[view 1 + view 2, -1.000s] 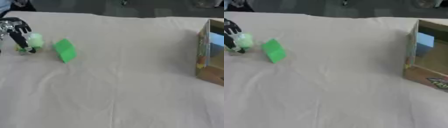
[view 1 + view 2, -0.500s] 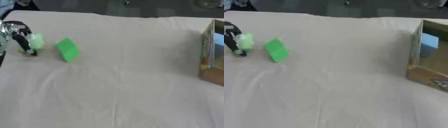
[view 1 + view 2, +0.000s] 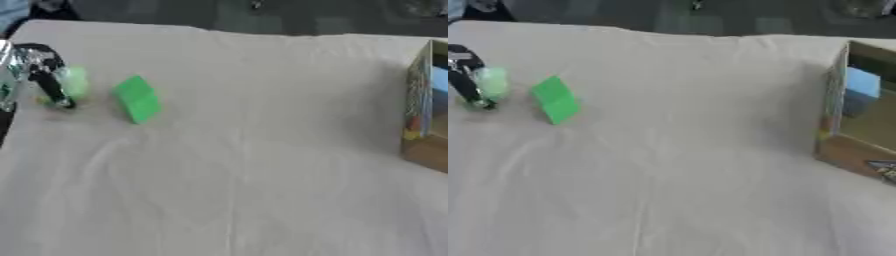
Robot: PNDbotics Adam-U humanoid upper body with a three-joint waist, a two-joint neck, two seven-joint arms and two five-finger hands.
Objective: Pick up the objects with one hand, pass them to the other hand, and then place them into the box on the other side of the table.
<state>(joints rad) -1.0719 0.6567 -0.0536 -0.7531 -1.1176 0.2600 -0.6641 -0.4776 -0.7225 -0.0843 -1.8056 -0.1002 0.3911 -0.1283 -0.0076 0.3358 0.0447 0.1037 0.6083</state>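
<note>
Left eye view, table: a cream cloth [image 3: 245,165] covers the whole work surface, creased with shallow folds running toward 6 o'clock.
Box: a cardboard box [image 3: 859,125] stands at the 3 o'clock edge, open side facing up, printed colours on its near flap; a light blue block [image 3: 861,82] shows inside against its back wall.
Green block: a bright green thick block [image 3: 137,98], plain-faced and tilted, lies on the cloth at about 9 o'clock, just beside the left hand on its box-ward side, apart from it.
Left hand: the left hand [image 3: 35,75], black with silver joints, comes in at the 9 o'clock edge, its dark fingers [image 3: 54,90] curled down around a pale green rounded object [image 3: 73,81], fingertips near the cloth.
Pale green object: soft-edged and blurred; whether it rests on the cloth cannot be told.
Right hand: shows in neither view.
Change: from half a second ago the hand has kept its curl on the pale green object at much the same spot; block and box lie as before.
</note>
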